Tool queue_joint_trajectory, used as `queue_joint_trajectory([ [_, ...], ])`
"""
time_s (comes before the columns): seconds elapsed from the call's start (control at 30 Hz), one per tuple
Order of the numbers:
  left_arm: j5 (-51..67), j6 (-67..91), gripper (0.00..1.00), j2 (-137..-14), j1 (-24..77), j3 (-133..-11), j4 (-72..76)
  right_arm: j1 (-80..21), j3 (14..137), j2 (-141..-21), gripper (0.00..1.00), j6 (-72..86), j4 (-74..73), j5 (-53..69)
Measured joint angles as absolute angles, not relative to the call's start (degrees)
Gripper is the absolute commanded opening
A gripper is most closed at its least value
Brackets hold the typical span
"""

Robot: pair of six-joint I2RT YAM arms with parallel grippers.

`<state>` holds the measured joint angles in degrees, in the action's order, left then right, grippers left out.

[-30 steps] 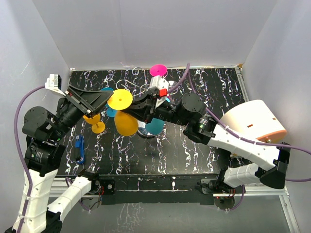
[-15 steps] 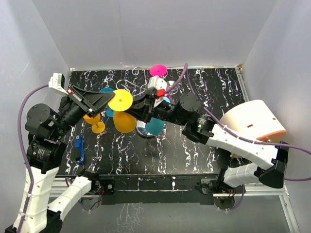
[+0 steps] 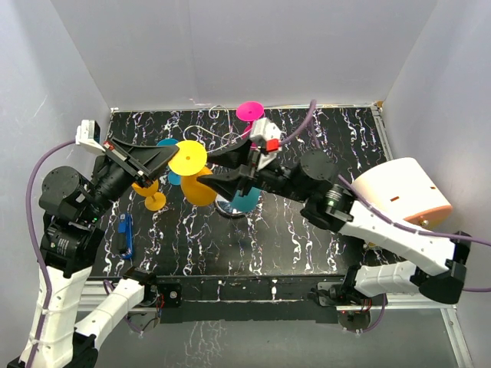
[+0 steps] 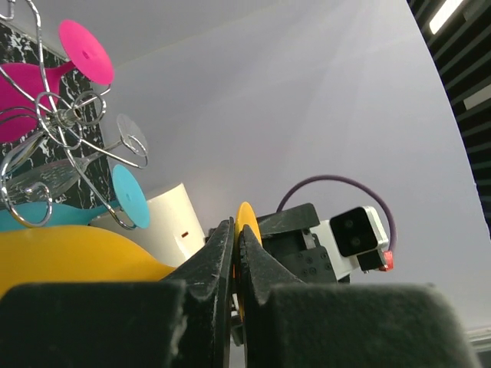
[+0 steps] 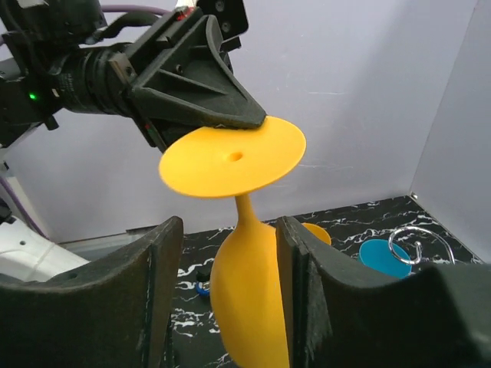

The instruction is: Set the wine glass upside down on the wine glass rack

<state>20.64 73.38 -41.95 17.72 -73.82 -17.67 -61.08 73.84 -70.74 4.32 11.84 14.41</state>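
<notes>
L gripper [image 4: 235, 230]: closed, I see it pinching foot rim of yellow plastic wine glass [image 5: 247, 261].
R gripper [image 5: 229, 224]: jaws apart, short of bowl.
Glass posn: aloft, near silver wire scroll-arm rack [image 4: 67, 121].

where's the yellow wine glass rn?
Top view, left of centre: yellow wine glass upside down, foot pinched by the left gripper, bowl in front of the open right gripper, beside the wine glass rack.
</notes>
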Motion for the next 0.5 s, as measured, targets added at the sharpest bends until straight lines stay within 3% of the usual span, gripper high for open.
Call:
queue_joint_trajectory([
  [0.5, 15.7, 74.4, 0.0, -42.2, 17.7, -73.3, -24.0, -61.1, 69.9, -54.5, 0.58, 11.2, 5.7, 10.3],
])
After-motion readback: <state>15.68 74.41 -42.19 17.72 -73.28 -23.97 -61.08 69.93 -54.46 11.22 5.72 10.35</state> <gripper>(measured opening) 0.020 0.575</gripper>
